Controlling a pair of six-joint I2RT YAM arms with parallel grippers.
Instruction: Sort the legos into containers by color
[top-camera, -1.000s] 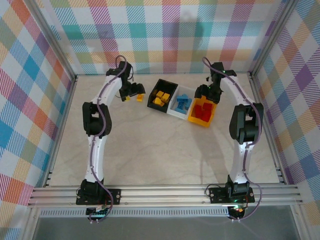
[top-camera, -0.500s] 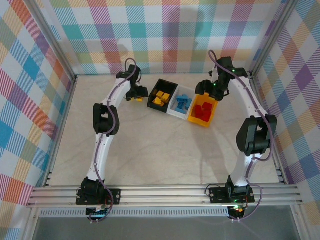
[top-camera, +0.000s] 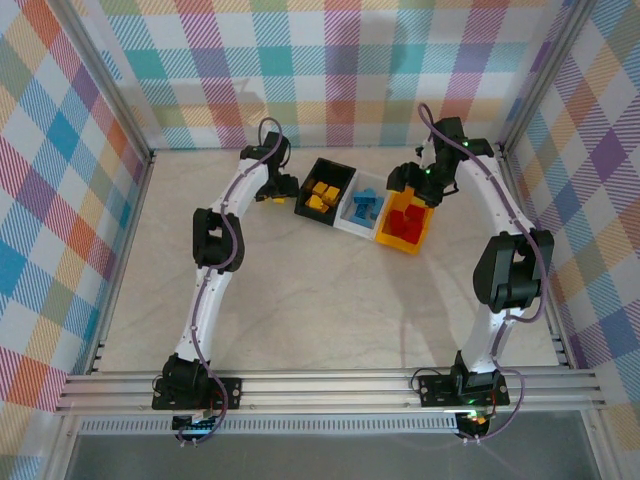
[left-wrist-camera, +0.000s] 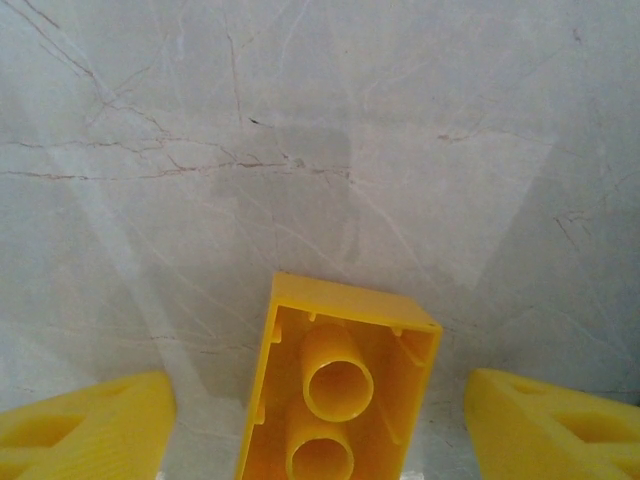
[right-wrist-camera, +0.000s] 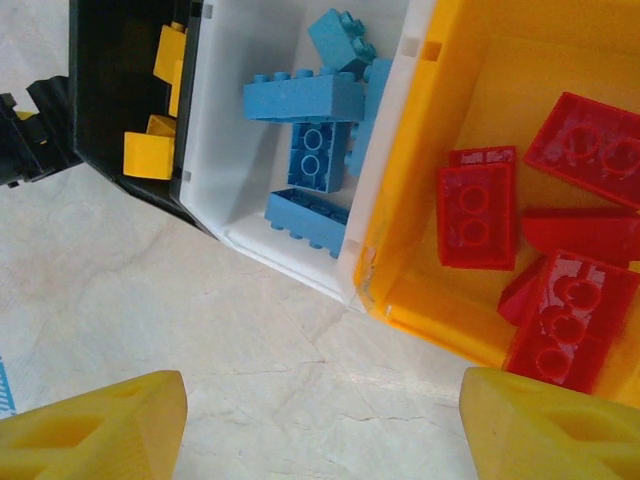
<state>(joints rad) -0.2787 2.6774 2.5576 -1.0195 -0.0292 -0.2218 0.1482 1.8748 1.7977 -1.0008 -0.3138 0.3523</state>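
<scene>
The left claw (left-wrist-camera: 320, 400) has swung nearer the black bin (top-camera: 340, 170); it gapes wide around a yellow brick (left-wrist-camera: 338, 385), underside up, touching neither finger, near the far edge of the table (top-camera: 300, 300). The right claw (right-wrist-camera: 322, 400) hangs wide open, empty, by the white bin (right-wrist-camera: 250, 50) and orange bin (right-wrist-camera: 500, 110).

Both arms are stretching far forward from their bases, with the wrists curling inward and down. The left hand (top-camera: 272, 190) is pointing downward, its yellow fingers (left-wrist-camera: 90, 425) spread wide apart. The right hand (top-camera: 407, 184) is hanging likewise, with its fingers (right-wrist-camera: 95, 425) also standing wide apart.
</scene>
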